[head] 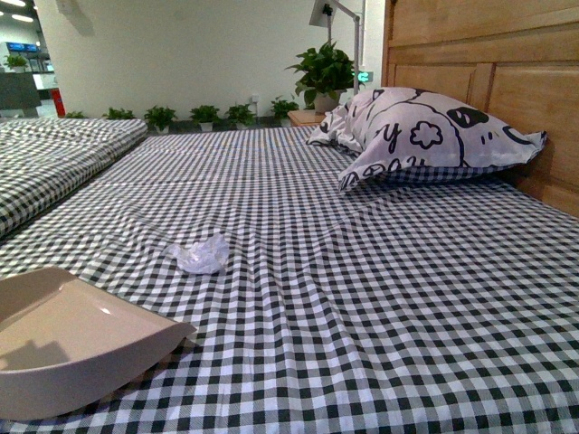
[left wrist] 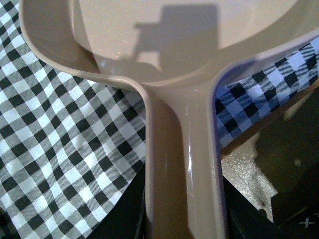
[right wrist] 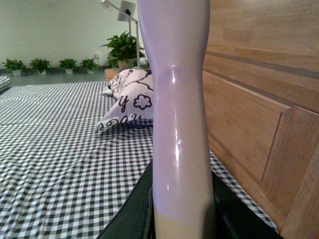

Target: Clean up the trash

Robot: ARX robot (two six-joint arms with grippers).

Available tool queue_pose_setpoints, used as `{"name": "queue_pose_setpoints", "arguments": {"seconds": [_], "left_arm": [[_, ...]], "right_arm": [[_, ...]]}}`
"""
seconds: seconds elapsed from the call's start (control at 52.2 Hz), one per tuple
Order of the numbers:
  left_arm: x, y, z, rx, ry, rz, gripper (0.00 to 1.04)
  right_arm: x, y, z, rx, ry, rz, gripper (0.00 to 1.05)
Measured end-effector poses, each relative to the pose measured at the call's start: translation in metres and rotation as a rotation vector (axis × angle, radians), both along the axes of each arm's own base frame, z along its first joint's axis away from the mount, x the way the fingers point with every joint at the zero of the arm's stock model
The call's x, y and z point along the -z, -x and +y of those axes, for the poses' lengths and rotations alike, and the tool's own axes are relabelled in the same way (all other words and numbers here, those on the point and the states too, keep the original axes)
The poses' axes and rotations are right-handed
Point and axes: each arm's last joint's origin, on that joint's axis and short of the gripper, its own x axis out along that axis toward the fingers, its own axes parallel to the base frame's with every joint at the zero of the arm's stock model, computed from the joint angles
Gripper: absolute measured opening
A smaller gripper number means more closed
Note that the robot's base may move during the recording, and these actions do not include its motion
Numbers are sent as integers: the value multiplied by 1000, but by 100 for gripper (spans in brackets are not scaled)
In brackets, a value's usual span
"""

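The trash (head: pixel 201 254), a small whitish crumpled wad, lies on the black-and-white checked bedsheet (head: pixel 362 298) left of the middle. The beige dustpan (head: pixel 63 344) rests on the sheet at the near left, its open lip turned toward the wad, about a hand's width short of it. My left gripper (left wrist: pixel 182 219) is shut on the dustpan handle (left wrist: pixel 182 164); the pan (left wrist: pixel 164 35) is empty. My right gripper (right wrist: pixel 182 219) is shut on the pale brush handle (right wrist: pixel 178 124), held upright; the bristles are out of view. Neither arm shows in the front view.
A large white pillow (head: pixel 425 131) with black cartoon prints leans at the wooden headboard (head: pixel 488 72) at the far right; it also shows in the right wrist view (right wrist: pixel 127 107). A second checked bed (head: pixel 45 163) lies at the left. Potted plants (head: pixel 321 72) line the far wall.
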Motion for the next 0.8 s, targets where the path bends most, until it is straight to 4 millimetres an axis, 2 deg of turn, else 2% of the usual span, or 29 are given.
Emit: {"name": "queue_pose_setpoints", "arguments": {"seconds": [0.249,0.383,0.804], "left_arm": [[-16,-26,4,22,-26,-23,26],[-20,-34,3,37,-37,-32,26],[2,-53,-12,110,-67,-4,26]], "right_arm": [[0,0,0,0,0,0,20],[0,0,0,0,0,0,20],[0,0,0,0,0,0,20]]}}
